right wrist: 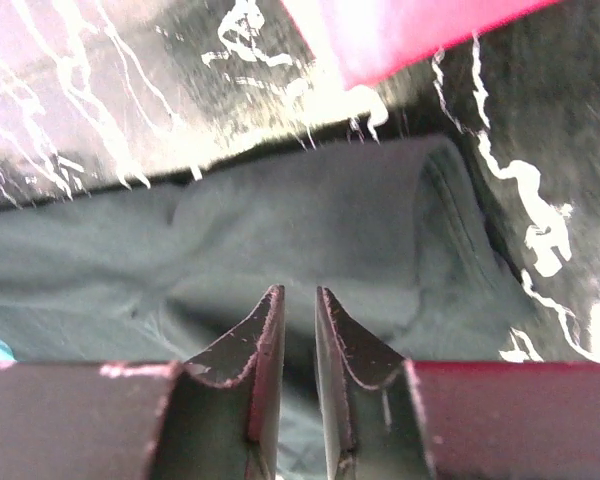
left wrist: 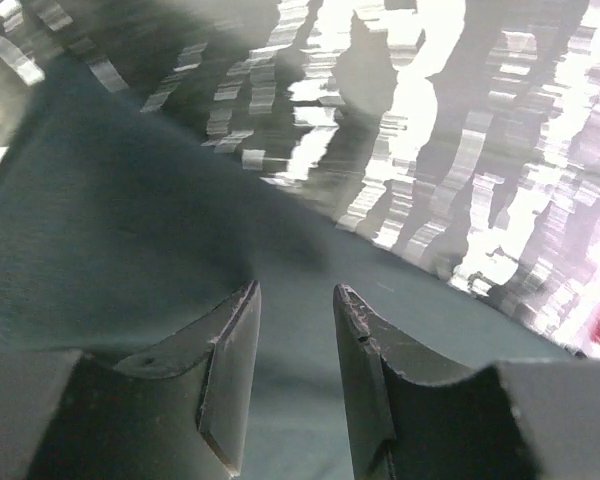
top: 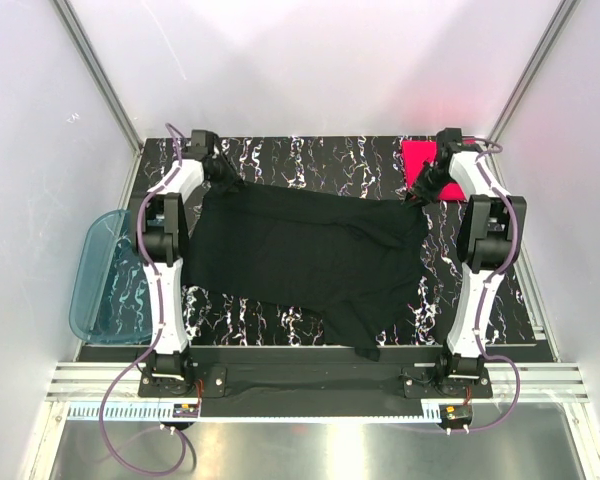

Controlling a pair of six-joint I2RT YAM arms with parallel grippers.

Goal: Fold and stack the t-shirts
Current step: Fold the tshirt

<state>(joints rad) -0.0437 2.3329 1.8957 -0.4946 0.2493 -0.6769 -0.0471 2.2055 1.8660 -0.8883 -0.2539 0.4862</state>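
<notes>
We see a black table (top: 320, 160) veined in white, boxed in by white walls (top: 310, 60), with a blue tub (top: 95, 280) hanging off its left edge. The black shirt (top: 300, 255) lies spread across the middle. The pink shirt (top: 416, 160) sits at the far right corner, partly hidden by the right arm (top: 475, 180). The left gripper (left wrist: 295, 290) stands moderately parted over the black shirt's far left corner. The right gripper (right wrist: 294, 292) shows only a slit, at a raised fold of the black shirt; we cannot tell whether it pinches it.
</notes>
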